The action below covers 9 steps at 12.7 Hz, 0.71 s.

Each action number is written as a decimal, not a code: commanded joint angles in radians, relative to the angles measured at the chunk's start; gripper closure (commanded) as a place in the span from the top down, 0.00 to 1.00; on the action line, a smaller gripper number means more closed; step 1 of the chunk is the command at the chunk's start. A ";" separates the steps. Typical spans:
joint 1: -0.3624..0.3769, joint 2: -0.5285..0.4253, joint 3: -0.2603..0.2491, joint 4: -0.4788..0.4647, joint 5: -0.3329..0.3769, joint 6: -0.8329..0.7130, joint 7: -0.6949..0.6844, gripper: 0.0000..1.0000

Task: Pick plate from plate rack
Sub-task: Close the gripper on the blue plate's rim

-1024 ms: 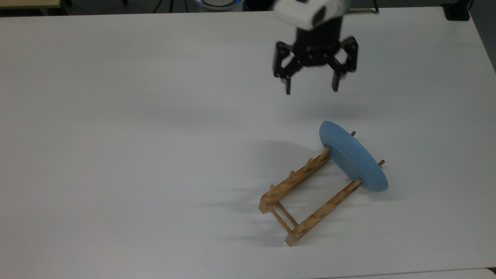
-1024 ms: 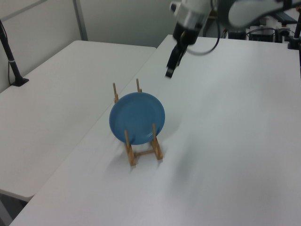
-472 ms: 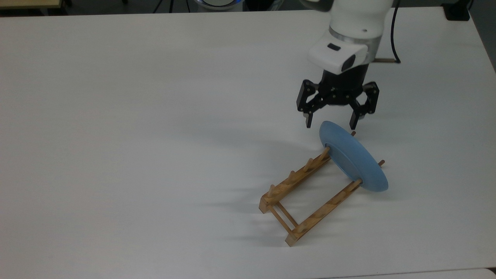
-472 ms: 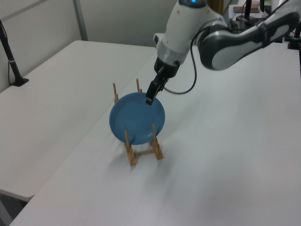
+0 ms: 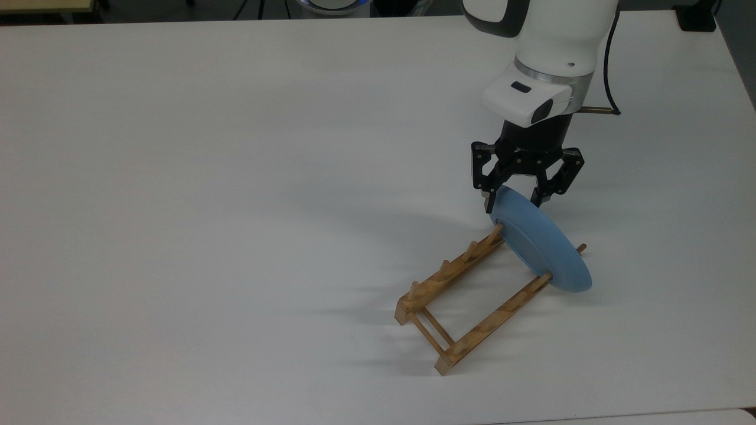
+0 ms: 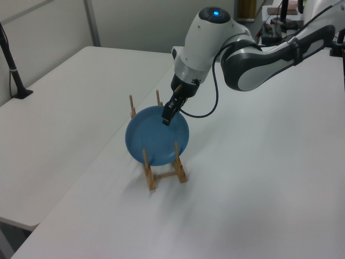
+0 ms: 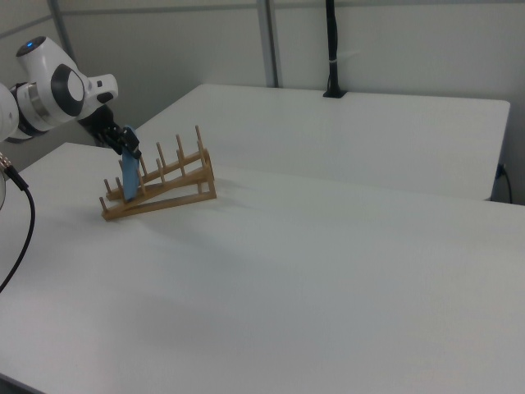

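The light-blue plate stands on edge between the pegs at one end of the wooden plate rack, leaning slightly. My gripper is open and has come down over the plate's upper rim, with one finger on each side of it. The left view shows the plate face-on in the rack, the gripper at its top edge. In the right view the plate appears edge-on at the left end of the rack, under the gripper.
The rack sits on a wide white table. A black cable hangs from the arm's wrist near the plate. A second white table with a black post stands beside this one.
The gripper has come down from high above the table towards the rack, and its fingers now straddle the plate's top rim. The plate and rack have not moved.
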 commanded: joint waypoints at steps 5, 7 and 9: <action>0.005 -0.028 -0.007 0.012 -0.039 -0.006 0.022 0.00; 0.002 -0.040 -0.007 0.010 -0.037 -0.007 0.020 0.00; -0.001 -0.066 -0.005 0.007 -0.034 -0.010 0.019 0.00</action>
